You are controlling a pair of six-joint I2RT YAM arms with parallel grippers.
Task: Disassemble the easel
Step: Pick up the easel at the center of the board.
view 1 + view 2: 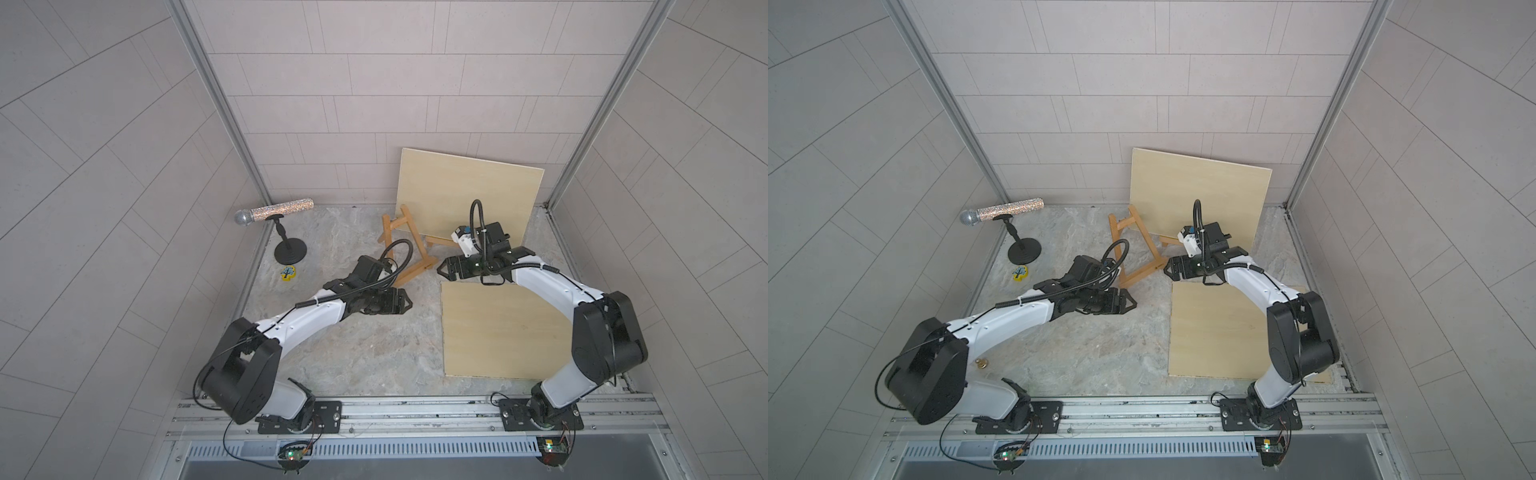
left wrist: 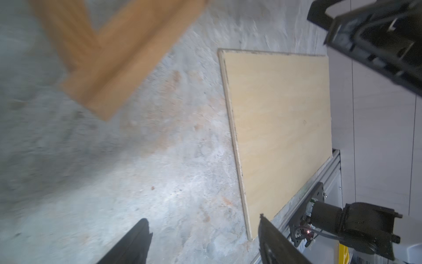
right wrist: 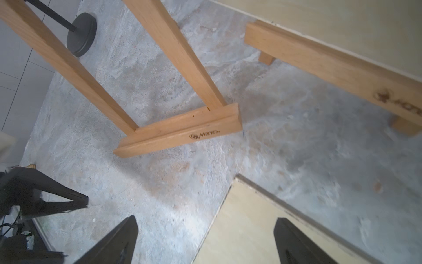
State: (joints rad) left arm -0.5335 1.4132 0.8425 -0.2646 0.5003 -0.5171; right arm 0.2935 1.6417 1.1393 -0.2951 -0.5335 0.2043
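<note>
A small wooden easel (image 1: 419,269) (image 1: 1142,274) stands mid-table with nothing on its ledge (image 3: 182,130); it is blurred in the left wrist view (image 2: 118,57). Behind it a second easel ledge (image 3: 331,68) (image 1: 438,242) carries an upright plywood board (image 1: 465,191) (image 1: 1200,191). My left gripper (image 1: 409,301) (image 1: 1131,302) (image 2: 203,219) hovers open just in front of the empty easel's ledge, holding nothing. My right gripper (image 1: 440,270) (image 1: 1167,269) (image 3: 205,218) is open beside the ledge's right end, above the corner of a flat board (image 3: 239,228).
A plywood board (image 1: 498,332) (image 1: 1217,332) (image 2: 278,128) lies flat at the front right under the right arm. A glittery microphone (image 1: 272,210) on a black stand (image 1: 290,252) and a small yellow piece (image 1: 287,273) sit at the back left. A brass knob (image 1: 983,364) lies near the left arm's base.
</note>
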